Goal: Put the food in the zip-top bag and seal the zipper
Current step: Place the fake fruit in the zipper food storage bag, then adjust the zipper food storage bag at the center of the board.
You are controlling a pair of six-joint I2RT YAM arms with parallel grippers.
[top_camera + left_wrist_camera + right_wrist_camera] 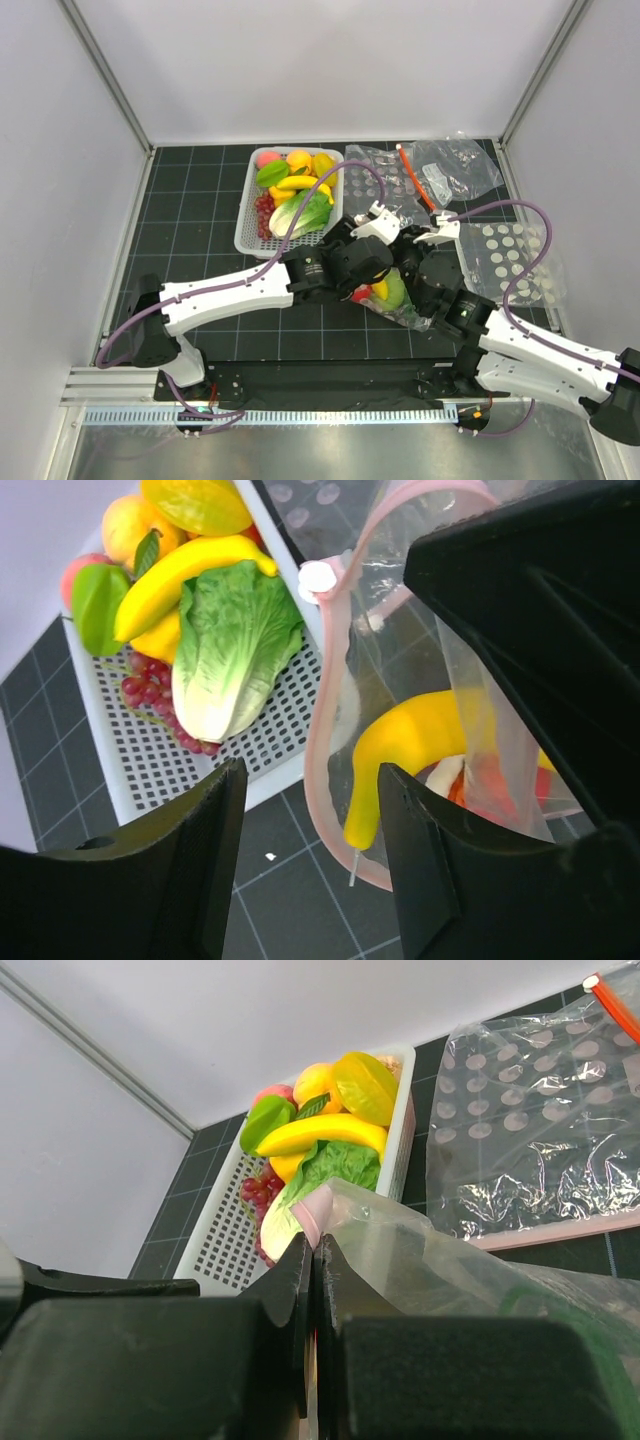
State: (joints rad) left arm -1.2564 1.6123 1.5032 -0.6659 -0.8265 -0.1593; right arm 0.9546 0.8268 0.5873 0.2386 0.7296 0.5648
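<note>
The zip-top bag [420, 670] lies beside the white basket with its pale pink zipper [322, 710] open in a loop. Inside it are a yellow banana [400, 750] and a red piece [490, 785]; from above [393, 293] a green piece shows too. My left gripper [310, 870] is open and empty just over the bag's mouth. My right gripper [315, 1255] is shut on the zipper strip [318, 1215] and holds the bag's edge up. The basket holds more food: lettuce [235, 650], a banana [180, 575], grapes [150, 685], a peach and an orange [298, 160].
The white mesh basket [247, 235] stands at the back left of the mat. Spare clear bags lie behind and right: a dotted one with a pink strip [530, 1130], one with an orange-red strip [415, 175], and another dotted one [515, 262].
</note>
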